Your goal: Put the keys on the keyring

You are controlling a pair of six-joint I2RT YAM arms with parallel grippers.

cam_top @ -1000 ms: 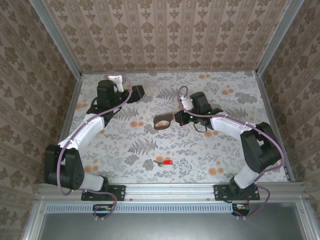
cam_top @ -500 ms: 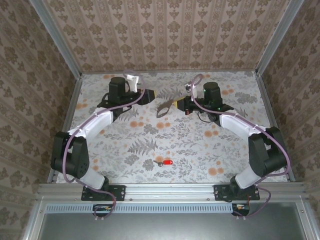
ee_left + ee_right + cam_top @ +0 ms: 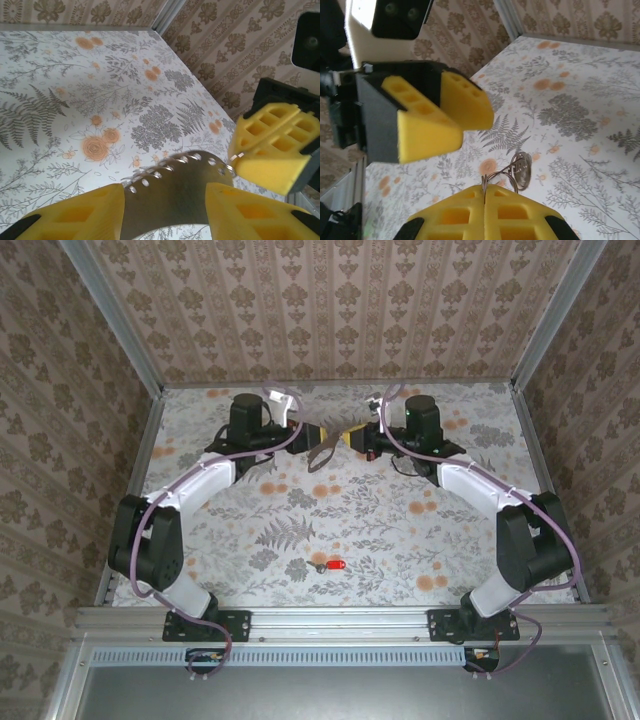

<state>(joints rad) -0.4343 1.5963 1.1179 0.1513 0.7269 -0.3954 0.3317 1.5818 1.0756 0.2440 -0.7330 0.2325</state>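
Observation:
The keyring (image 3: 322,451), a grey-brown band loop on a thin wire ring, hangs in the air at the back of the table between both grippers. My right gripper (image 3: 352,437) is shut on the wire ring (image 3: 492,177), and the loop's end (image 3: 521,172) dangles past its pads. My left gripper (image 3: 306,435) has come in from the left. In the left wrist view the band (image 3: 170,182) spans the gap from pad to pad of that gripper (image 3: 164,200). The red-headed key (image 3: 335,567) lies alone near the table's front edge.
The flowered tabletop (image 3: 420,530) is boxed in by patterned walls on three sides. A metal rail (image 3: 340,621) runs along the front, where both arm bases are bolted. Each arm curves up its own side of the table.
The right gripper carried the keyring up and back from mid-table. The left gripper swung right to meet it, and its jaws narrowed around the band. The key has not moved.

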